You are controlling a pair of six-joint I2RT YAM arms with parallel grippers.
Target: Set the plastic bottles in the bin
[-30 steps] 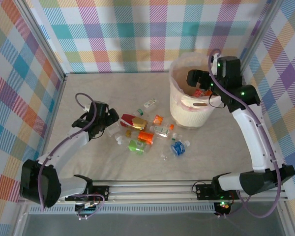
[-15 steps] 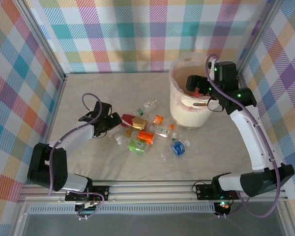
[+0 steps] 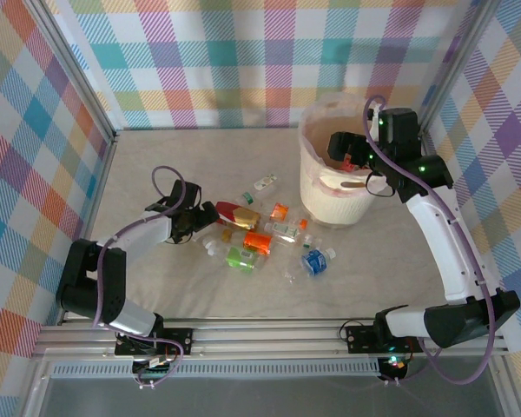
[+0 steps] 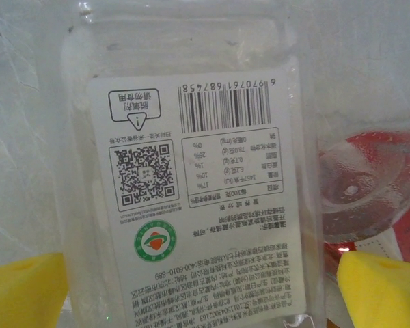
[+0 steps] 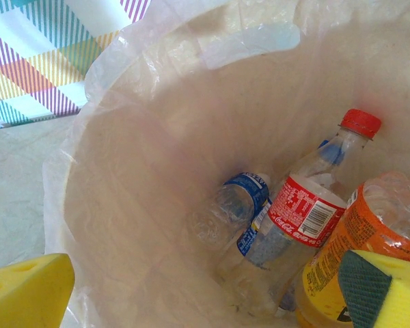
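Inside the bin (image 5: 123, 205), three bottles (image 5: 297, 212) are seen beneath the right gripper (image 5: 208, 294), which is spread wide and empty. Several more are left on the table (image 3: 156, 287), where a clear bottle (image 4: 198, 171) is straddled, unclamped, by the open left gripper (image 4: 203, 290).

The worktop (image 3: 399, 261) is a pale, mottled beige sheet. The bin (image 3: 317, 195) stands on it at the far right. The plastic bottles (image 3: 286, 229) lie loose in a cluster near the middle. A red-labelled bottle (image 3: 236, 212) has an orange-labelled bottle (image 3: 257, 241) just in front of it. A green-labelled bottle (image 3: 241, 257) is nearest the front edge, and a blue-labelled bottle (image 3: 313, 261) lies to the right. A white-labelled bottle (image 3: 263, 183) lies apart on the far side. In the left wrist view a clear bottle (image 4: 198, 205) with a barcode label lies flat beside the red one.
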